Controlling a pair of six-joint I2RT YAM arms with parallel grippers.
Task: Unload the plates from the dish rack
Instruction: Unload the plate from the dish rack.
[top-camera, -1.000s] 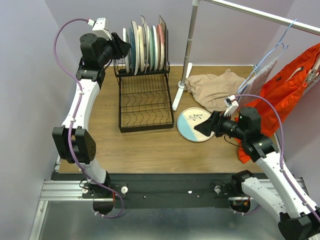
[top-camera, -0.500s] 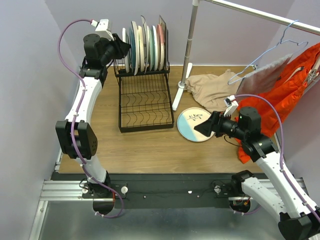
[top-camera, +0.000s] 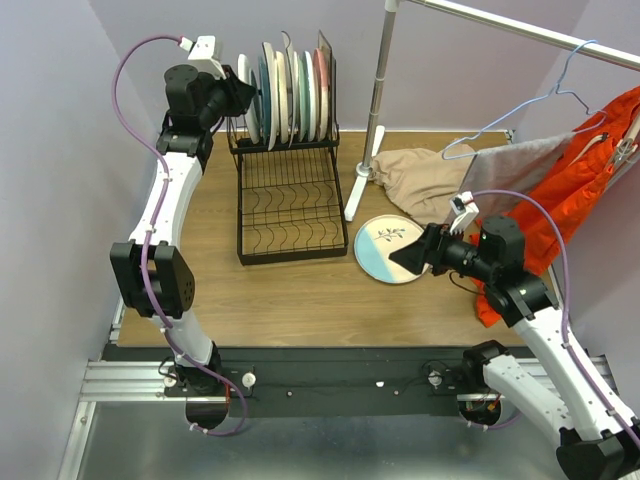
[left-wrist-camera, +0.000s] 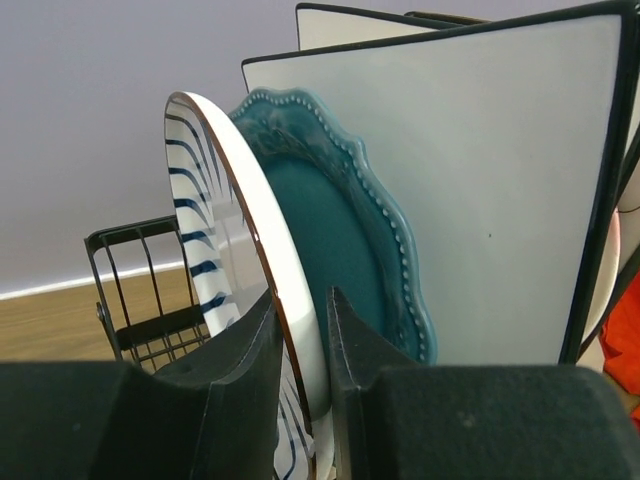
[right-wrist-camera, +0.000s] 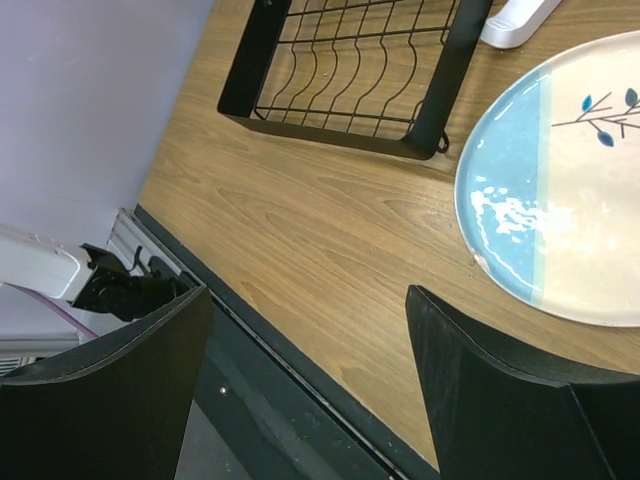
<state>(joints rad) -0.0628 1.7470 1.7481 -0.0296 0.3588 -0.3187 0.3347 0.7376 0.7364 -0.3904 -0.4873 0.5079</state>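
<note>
No text, label, brand or number can be read in any view; only a painted twig motif (right-wrist-camera: 603, 108) is seen on the cream-blue plate (right-wrist-camera: 520, 170), beside the dish rack (top-camera: 293, 257).

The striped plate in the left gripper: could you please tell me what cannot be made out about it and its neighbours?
Lower edge of the striped plate: left wrist view, hidden by the left gripper; its seat in the dish rack is unclear.
Plates behind the square plate: left wrist view, screened by it.
Plate patterns: top view, edge-on, too small.
</note>
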